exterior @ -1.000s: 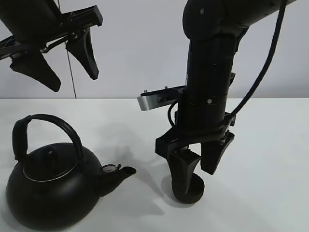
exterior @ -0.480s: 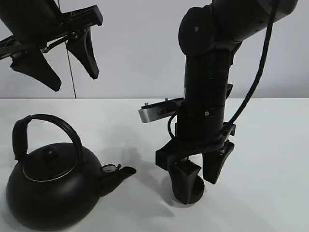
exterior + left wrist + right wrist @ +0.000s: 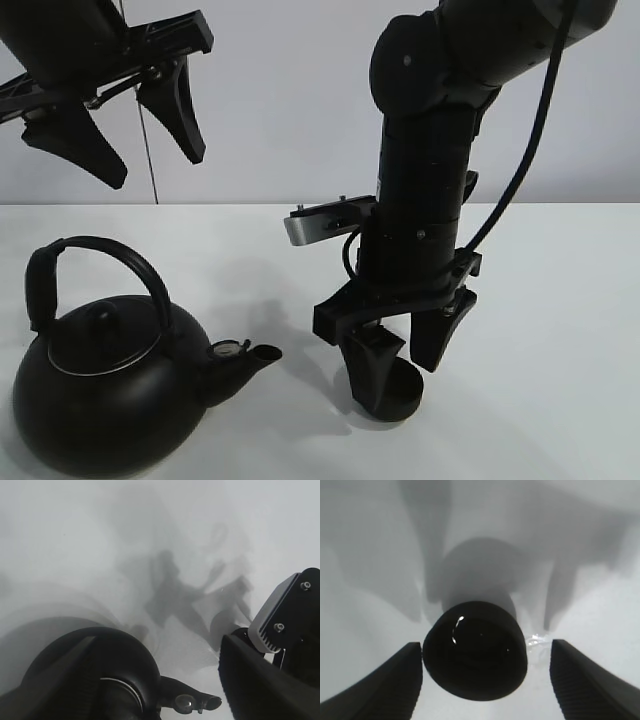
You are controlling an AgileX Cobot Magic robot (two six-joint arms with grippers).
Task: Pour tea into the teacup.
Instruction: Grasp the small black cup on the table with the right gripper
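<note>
- The teacup (image 3: 402, 396) stands upright on the white tabletop (image 3: 560, 300), near the front edge and a little to 3 o'clock of the middle in the high view.
- The right gripper (image 3: 399, 386) points straight down around the cup. Its jaws are partly open, one finger on either side.
- In the right wrist view one finger lies against or just beside the cup's wall, I cannot tell which. The other stands clear, so nothing is clamped.
- The kettle (image 3: 100, 400) sits at the cup's 9 o'clock, with its spout (image 3: 250, 358) aimed toward the cup and its handle arched up.
- The left gripper (image 3: 155, 168) hangs high above the kettle, at the cup's 10 o'clock, partly open and empty.
</note>
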